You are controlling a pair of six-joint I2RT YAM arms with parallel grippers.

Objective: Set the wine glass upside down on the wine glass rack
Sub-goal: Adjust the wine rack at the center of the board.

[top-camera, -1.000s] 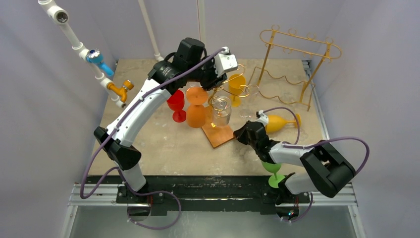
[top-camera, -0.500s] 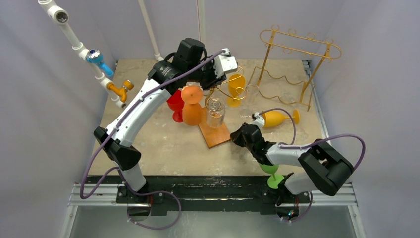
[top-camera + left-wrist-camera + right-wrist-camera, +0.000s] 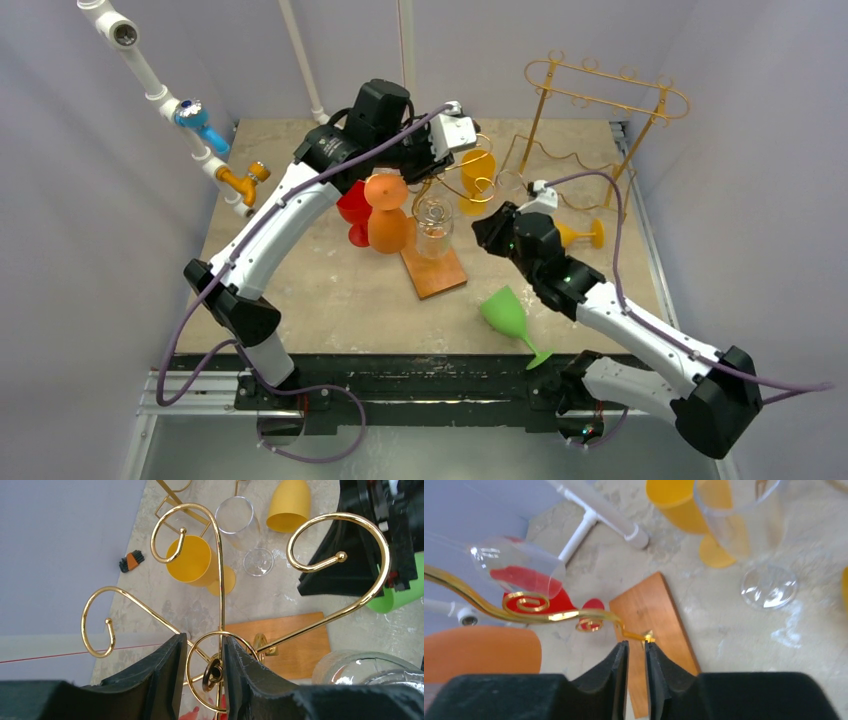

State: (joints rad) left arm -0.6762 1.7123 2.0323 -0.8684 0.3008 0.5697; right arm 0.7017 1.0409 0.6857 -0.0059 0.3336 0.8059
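Wine glass rack grasped by left gripper; right gripper slightly parted, empty.

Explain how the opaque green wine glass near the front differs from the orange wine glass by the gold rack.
Colour: the opaque green wine glass is bright green, the orange wine glass orange. Pose: the green one lies on its side on the table; the orange one is upside down, foot uppermost. Place: the green one lies near the front edge; the orange one is at the gold rack. Both are opaque and stemmed.
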